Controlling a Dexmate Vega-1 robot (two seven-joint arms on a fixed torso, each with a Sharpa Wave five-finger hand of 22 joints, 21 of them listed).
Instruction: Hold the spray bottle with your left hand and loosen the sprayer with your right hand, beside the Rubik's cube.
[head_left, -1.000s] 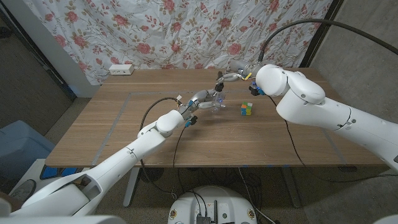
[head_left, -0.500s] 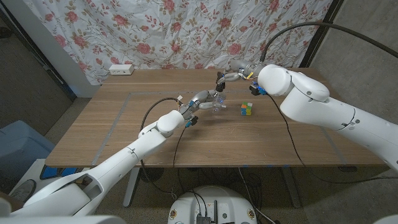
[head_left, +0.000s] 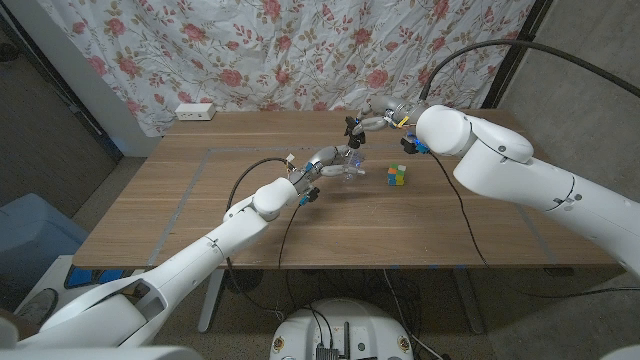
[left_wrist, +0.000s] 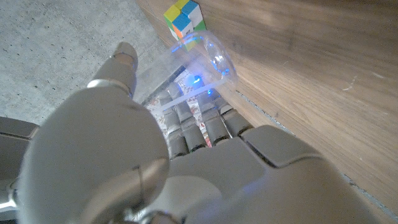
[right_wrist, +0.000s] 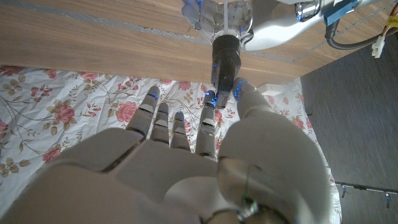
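Clear plastic fills my left hand (head_left: 327, 158): its fingers (left_wrist: 205, 127) wrap around the body of the spray bottle (head_left: 349, 165), which is held up above the wooden table (head_left: 180, 200) near the middle of its far half. In the left wrist view I see the bottle's see-through wall (left_wrist: 211, 59) lit blue just past my fingertips.

My right hand (head_left: 372, 123) comes in from above and behind the bottle. Its thumb and a fingertip (right_wrist: 210, 99) close on the black sprayer (right_wrist: 224, 57) at the top of the bottle, while the other fingers reach out alongside, slightly spread. In the head view the sprayer (head_left: 353, 128) shows as a small dark cap between my two hands.

Just beside the bottle, on the side of my right arm, sits the Rubik's cube (head_left: 398, 175), apart from the bottle and touching neither hand. A flowered curtain (head_left: 300, 50) hangs behind the table, and a white power strip (head_left: 196, 111) lies at the table's far edge, well apart to my left.
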